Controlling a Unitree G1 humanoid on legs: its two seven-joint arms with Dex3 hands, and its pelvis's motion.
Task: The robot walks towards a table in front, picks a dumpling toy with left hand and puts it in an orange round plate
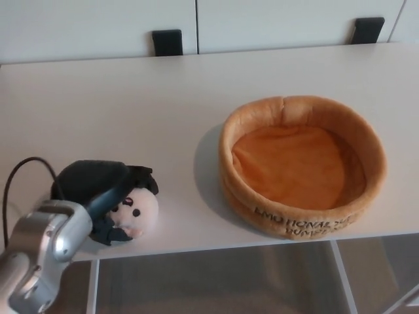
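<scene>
So in the lower left of the frame the robot's black left hand [105,193] is draped over a small round cream-coloured plush dumpling toy [136,212], which sits on the pale white counter [131,111] close to its front edge. The fingers wrap over the top and down the left side of the toy, with one dark finger [110,232] curling under it at the bottom, so it's clamped around the plush, and the little face with its dot eyes peeks out to the right. The silver forearm [39,252] comes up from the bottom left corner, with a thin black cable [19,170] looping off it. Over in the right half of the frame sits the orange round plush plate [302,167] with a thick padded rim and dark lettering on its front wall; it's well apart from the toy and nothing is lying in it. Two black brackets [167,42] show along the counter's far edge at the top. The right hand isn't showing anywhere.
</scene>
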